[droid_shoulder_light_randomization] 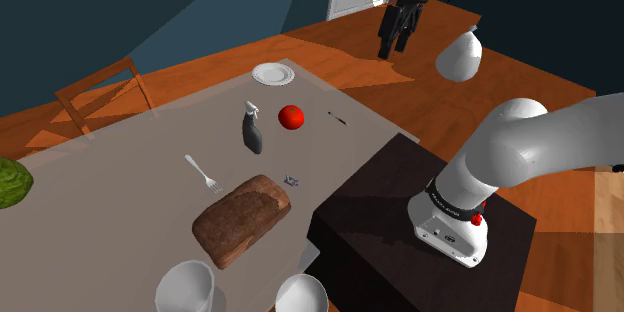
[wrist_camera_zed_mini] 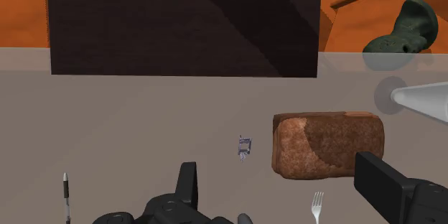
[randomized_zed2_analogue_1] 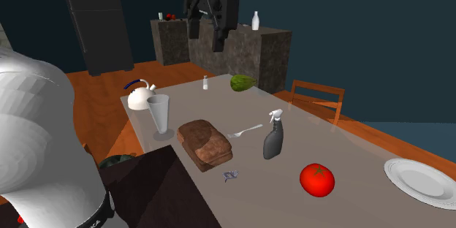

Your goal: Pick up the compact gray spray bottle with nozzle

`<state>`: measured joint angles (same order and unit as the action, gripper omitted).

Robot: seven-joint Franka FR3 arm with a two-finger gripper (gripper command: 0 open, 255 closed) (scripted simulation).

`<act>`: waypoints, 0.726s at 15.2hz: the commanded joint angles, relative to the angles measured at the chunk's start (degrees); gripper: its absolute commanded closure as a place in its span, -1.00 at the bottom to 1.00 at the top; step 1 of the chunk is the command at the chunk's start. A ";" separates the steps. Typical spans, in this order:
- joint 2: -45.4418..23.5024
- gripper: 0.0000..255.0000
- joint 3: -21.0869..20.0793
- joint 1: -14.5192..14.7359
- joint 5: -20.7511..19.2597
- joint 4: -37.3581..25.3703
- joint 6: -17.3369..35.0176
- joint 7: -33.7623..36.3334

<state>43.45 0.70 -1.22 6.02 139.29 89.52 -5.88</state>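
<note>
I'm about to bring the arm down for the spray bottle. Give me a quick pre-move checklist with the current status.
1. Spray bottle upright on the table: ok.
2. Gripper open: ok, the fingers stand apart in the wrist view.
3. Gripper lined up over the bottle: not ok. It hangs high up, and the wrist view faces the bread loaf instead.
4. Free space around the bottle: ok. The tomato and fork are near but not touching it.
5. Opening wide enough for the bottle's body: cannot tell.
</note>
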 commanded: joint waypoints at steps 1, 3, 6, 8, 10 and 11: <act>0.00 -1.00 0.00 0.00 0.00 0.00 0.00 0.00; -3.25 -1.00 -0.95 0.36 0.44 0.39 3.93 0.50; -8.60 -1.00 -2.30 0.87 0.95 0.34 9.67 1.26; -12.44 -1.00 -3.18 1.17 1.18 -0.12 13.33 1.79; -16.44 -1.00 -4.02 1.42 1.29 -0.90 16.83 2.35; -18.50 -1.00 -4.42 1.53 1.30 -1.42 18.50 2.65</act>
<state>27.19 -3.36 0.24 7.34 138.57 106.25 -3.47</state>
